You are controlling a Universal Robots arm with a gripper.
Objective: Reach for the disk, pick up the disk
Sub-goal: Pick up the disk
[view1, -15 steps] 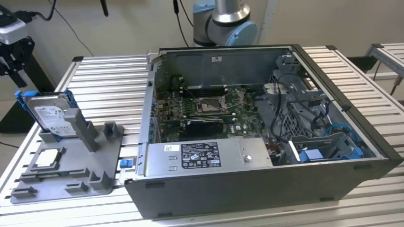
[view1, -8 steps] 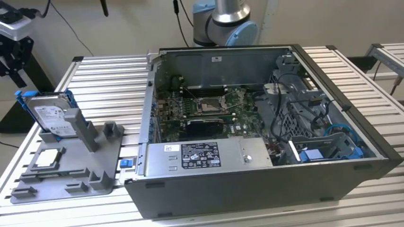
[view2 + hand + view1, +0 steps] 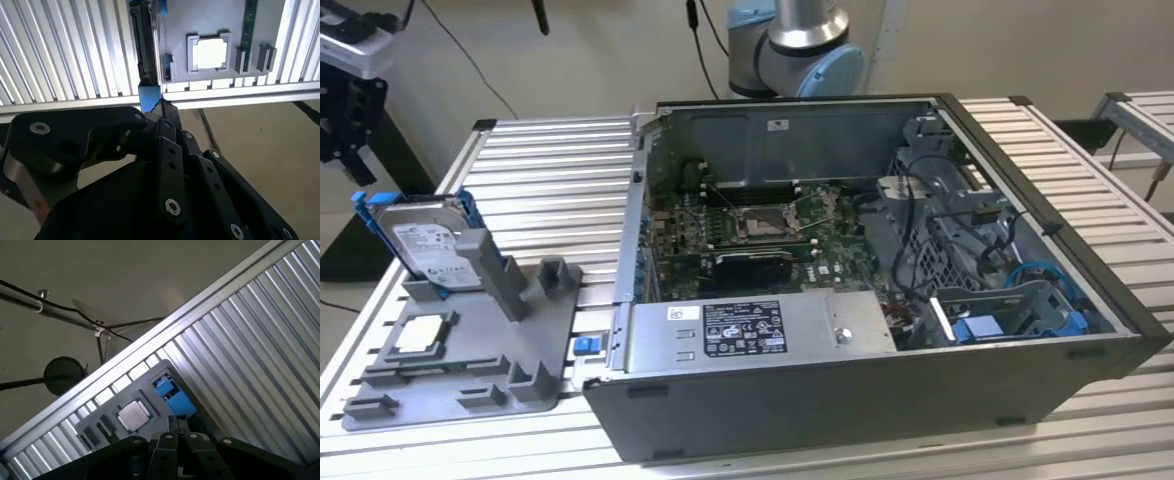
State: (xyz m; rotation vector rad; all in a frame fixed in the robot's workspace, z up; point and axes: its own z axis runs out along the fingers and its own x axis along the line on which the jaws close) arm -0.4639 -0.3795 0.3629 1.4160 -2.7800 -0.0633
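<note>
Ribbed aluminium table [image 3: 547, 170] carries an open computer case [image 3: 854, 410]. In the exterior view, at the case's 9 o'clock, the disk [image 3: 424, 245] stands on edge in a grey holder [image 3: 520, 340], with a processor chip [image 3: 424, 337] at the disk's 6 o'clock. The gripper [image 3: 177, 420] hovers near the disk's blue frame, fingers pressed together and holding nothing.

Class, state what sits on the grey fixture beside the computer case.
On the grey fixture the disk stands on edge, held by posts; a square processor chip lies flat in a recess. The posts cover the disk's lower edge.
</note>
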